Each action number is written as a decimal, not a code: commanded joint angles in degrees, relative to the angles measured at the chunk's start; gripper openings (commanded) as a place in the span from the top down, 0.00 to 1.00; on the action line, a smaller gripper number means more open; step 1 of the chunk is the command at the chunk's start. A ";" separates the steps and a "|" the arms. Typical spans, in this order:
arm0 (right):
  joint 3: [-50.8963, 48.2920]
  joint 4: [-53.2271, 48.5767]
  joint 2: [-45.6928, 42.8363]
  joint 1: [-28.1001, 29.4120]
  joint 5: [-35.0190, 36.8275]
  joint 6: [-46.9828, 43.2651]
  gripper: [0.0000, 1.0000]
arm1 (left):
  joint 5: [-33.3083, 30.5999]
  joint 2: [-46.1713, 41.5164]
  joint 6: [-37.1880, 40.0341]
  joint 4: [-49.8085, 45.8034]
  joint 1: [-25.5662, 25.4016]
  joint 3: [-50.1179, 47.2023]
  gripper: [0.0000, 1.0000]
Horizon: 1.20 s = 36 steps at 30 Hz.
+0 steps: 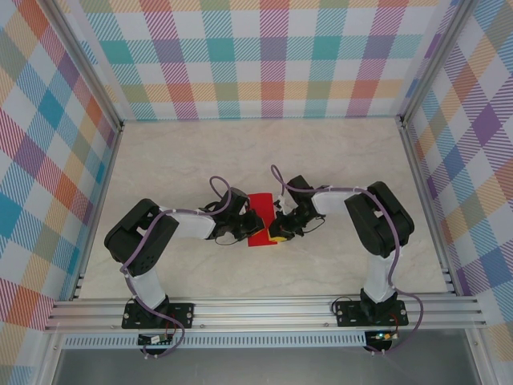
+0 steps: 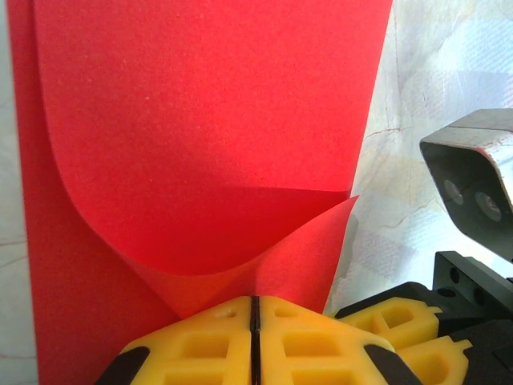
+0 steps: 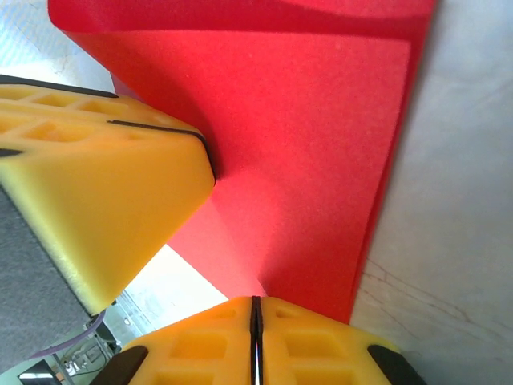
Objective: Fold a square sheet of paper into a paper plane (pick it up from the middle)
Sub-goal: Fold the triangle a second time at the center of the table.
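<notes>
Folding has only just begun, as far as I can judge. The square sheet of paper lies in the middle of the table, right between the two arms. From above it looks taller than it is wide, so I think one side is being bent over the other.

The left gripper has its yellow fingers pressed tight together, with no gap between them. A corner of the red paper runs down into their tips, so it looks like the gripper is pinching the paper. Above the fingers the paper curls up in a soft bend. Another red layer lies flat under it on the left. The bend is round, not sharp, so I think no hard crease is pressed in there yet.

The right gripper is shut tight too. The red paper comes down to a point right at its tips, so it seems to hold the paper from the other side. A fat yellow finger of the left gripper sits just beside it, against the paper.

What is done: both grippers have hold of the paper, and part of it is lifted off the table. What is left: almost all of it. The paper has no pointed nose and no wings. The first fold needs to be laid flat and pressed. After that come the corner folds and the long folds that make a plane.
</notes>
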 commanded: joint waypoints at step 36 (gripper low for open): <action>0.30 -2.71 -4.86 1.15 4.14 0.84 0.87 | -1.28 1.34 1.86 -4.98 -0.85 -1.26 0.91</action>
